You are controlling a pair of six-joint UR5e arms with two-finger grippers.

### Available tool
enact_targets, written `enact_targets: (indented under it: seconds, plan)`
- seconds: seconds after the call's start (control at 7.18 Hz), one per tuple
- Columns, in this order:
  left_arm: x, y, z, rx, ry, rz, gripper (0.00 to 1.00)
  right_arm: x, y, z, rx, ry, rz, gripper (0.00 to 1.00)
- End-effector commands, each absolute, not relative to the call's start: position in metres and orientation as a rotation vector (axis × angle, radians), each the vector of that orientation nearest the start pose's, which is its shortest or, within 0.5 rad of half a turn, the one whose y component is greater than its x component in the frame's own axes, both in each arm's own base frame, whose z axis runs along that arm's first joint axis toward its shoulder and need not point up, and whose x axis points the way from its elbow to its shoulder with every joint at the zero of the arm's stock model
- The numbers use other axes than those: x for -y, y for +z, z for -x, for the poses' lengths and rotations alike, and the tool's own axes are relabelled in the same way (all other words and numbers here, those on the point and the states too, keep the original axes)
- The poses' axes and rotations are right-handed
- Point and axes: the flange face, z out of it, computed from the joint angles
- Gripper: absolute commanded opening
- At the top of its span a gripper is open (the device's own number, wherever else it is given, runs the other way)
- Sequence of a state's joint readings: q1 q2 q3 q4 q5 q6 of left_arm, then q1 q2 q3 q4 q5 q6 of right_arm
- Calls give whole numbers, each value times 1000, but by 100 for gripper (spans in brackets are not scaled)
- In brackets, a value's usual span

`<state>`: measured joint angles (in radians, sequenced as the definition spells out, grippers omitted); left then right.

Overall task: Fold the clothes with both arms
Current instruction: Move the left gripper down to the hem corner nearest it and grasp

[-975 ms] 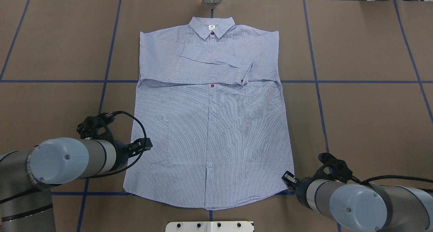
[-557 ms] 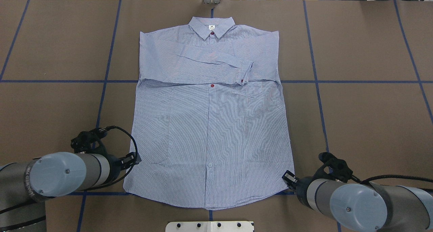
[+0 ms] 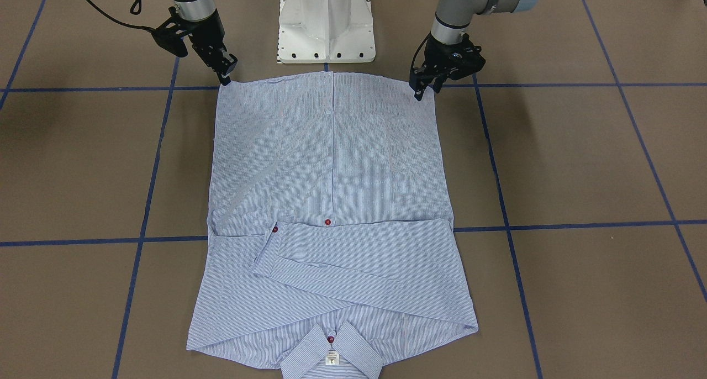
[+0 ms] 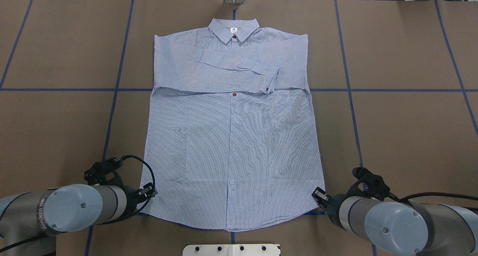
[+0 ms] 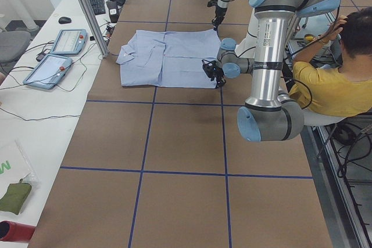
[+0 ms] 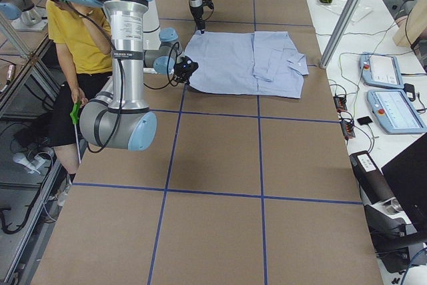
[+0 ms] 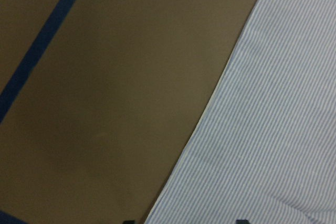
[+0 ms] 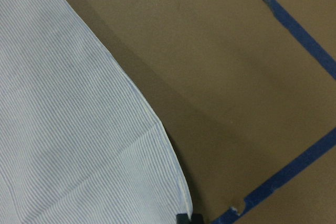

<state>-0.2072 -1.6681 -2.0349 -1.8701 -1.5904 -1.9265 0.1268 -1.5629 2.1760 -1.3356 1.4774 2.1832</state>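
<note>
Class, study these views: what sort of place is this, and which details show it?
Probably a robotics lab. A left arm and right arm reach to a shirt on a table gridded with blue tape, control tablets lie on a side bench, and an operator sits nearby.

shirt (image 6: 233, 65): light blue, spread flat on the brown table (image 6: 213, 165), hem toward the robot.
right gripper (image 6: 186, 71): on the near, large arm, at the near hem corner.
left gripper (image 6: 199, 29): far, small, at the other hem corner.
</note>
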Motion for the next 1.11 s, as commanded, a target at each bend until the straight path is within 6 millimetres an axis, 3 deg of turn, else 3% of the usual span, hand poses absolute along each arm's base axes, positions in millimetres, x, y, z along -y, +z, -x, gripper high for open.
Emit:
enact_targets:
  seconds: [0.0,0.28,0.42,0.7,0.98]
  plan:
    - [231,374,-477,-852,-522,87,63,200,353,443,865,733,121,0]
    - [231,370,-471,-861,-524,86,62,201,353,442,863,734,120,0]
    - [229,383,-465,-836,-524,86,61,201,354,443,862,734,120,0]
    - [221,384,-469,-834,-515,97,59,201,354,443,863,734,120,0]
    - [219,381,-470,-852,-519,104,48,201,354,443,862,736,120,0]
